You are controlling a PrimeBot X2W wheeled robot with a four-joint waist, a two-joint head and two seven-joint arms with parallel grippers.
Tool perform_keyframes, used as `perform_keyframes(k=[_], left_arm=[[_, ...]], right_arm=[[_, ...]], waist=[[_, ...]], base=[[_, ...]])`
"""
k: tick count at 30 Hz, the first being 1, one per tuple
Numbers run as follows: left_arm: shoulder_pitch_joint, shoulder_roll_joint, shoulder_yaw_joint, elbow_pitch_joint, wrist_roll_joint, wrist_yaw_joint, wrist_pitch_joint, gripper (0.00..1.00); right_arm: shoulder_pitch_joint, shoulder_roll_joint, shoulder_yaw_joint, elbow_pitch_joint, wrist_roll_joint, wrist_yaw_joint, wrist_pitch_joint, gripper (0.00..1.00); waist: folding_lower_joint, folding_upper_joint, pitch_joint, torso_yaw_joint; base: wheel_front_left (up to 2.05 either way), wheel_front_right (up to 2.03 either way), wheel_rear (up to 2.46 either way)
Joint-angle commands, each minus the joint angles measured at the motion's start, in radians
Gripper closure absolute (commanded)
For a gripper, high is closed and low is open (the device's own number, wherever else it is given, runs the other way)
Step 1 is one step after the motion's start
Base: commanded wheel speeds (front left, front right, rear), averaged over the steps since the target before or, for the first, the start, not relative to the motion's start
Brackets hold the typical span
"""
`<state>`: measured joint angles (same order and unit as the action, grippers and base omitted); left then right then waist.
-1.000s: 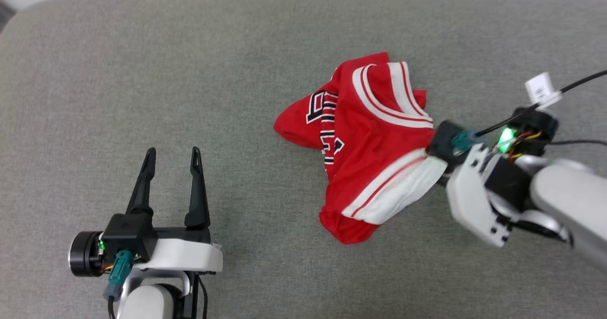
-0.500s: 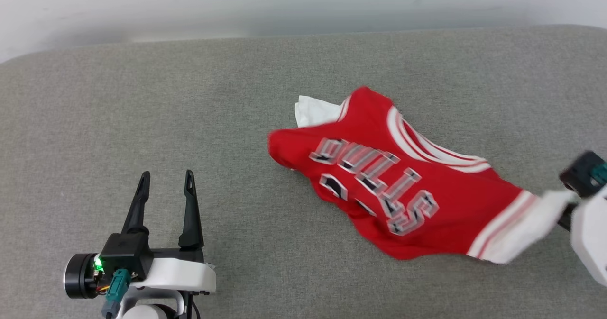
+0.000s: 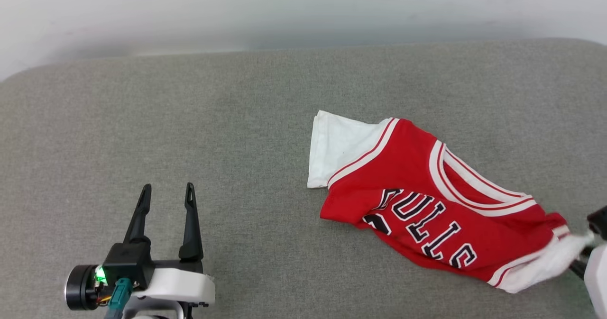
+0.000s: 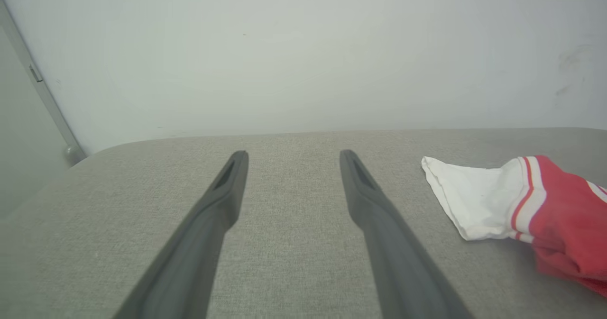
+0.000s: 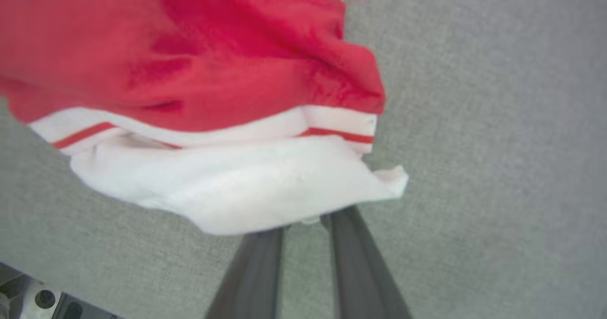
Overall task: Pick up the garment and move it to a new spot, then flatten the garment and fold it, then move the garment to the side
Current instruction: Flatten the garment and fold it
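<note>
I'm watching the garment [image 3: 427, 200] lying right of my spread left fingers [image 3: 189, 219] on the grey cushion [image 3: 237, 120], stretching sleeve-to-sleeve away from them. My right fingers [image 5: 348, 252] are hiding their tips under the far sleeve [image 5: 237, 191], so I can't tell their grip.

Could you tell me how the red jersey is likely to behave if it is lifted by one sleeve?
Probably floppy: the jersey lies in soft wrinkles on the grey cushion, so it would likely drape. The cloth looks thin, so probably light. Its flat white sleeve may trail.
</note>
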<state>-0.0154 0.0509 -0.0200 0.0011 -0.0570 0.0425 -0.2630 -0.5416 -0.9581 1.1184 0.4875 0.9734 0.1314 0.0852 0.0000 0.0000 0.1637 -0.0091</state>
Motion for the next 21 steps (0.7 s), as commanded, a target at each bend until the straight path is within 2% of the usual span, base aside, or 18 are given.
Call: perform_keyframes(k=[1, 6, 12, 17, 20, 21], left_arm=[[0.011, -0.001, 0.003, 0.0, 0.002, 0.0, -0.003, 0.0], [0.036, -0.001, 0.006, 0.001, 0.002, 0.001, -0.003, 0.0], [0.047, -0.001, 0.012, -0.008, 0.006, -0.004, -0.003, 0.0], [0.034, 0.0, 0.019, -0.014, 0.021, -0.015, -0.003, 0.0], [0.009, 0.009, 0.026, -0.021, 0.03, -0.025, -0.003, 0.0], [-0.001, 0.011, 0.028, -0.023, 0.032, -0.03, -0.003, 0.0]], right_arm=[[-0.012, 0.0, -0.018, 0.003, -0.008, -0.001, -0.018, 0.0], [-0.046, -0.039, -0.107, -0.017, -0.079, -0.001, -0.095, 0.0], [-0.059, -0.057, -0.287, -0.086, -0.145, -0.001, -0.191, 0.0], [-0.01, 0.033, -0.505, -0.14, -0.243, -0.001, -0.313, 0.0], [0.046, 0.112, -0.672, -0.194, -0.356, -0.001, -0.342, 0.0], [0.079, 0.155, -0.736, -0.219, -0.392, -0.001, -0.346, 0.0]], waist=[[0.0, 0.0, -0.015, -0.006], [0.0, 0.0, -0.054, -0.017], [0.0, 0.0, -0.071, -0.028], [0.0, 0.0, -0.074, -0.037], [0.0, 0.0, -0.072, -0.04], [0.0, 0.0, -0.071, -0.04]], base=[[0.0, 0.0, 0.0], [0.0, 0.0, 0.0], [0.0, 0.0, 0.0], [0.0, 0.0, 0.0], [0.0, 0.0, 0.0], [0.0, 0.0, 0.0]])
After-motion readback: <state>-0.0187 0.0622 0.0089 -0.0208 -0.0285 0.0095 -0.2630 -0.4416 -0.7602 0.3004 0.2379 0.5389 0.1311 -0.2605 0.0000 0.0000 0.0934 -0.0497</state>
